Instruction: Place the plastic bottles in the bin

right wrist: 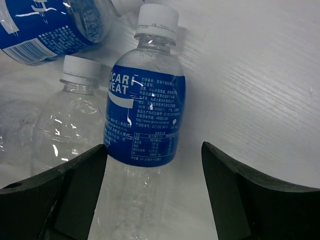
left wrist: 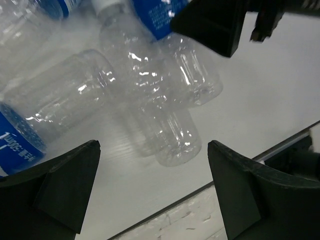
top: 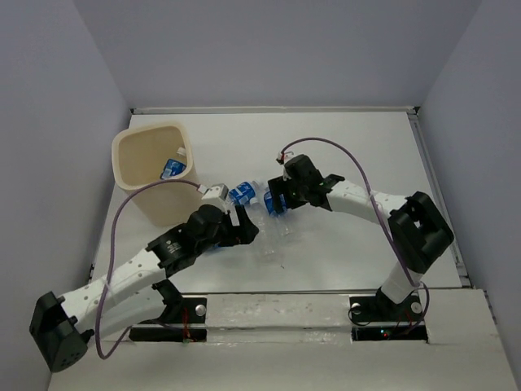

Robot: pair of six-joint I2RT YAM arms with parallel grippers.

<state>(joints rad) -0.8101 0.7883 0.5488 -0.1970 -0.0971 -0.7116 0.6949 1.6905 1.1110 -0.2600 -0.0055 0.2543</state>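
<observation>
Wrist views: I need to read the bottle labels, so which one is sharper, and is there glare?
Right wrist: the blue-labelled bottle is sharp, its print legible, with slight sheen. Left wrist: the clear bottle is crisp with bright glints, and the top-left corner is soft.

Clear, blue-labelled plastic bottles (top: 242, 194) lie clustered on their sides near the upright cream bin (top: 155, 208), one more bottle (top: 172, 169) inside it.

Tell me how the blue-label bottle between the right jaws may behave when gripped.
The bottle looks empty, so probably light. Its thin clear wall may crumple when squeezed. Lying on its round side, it could roll if nudged.
</observation>
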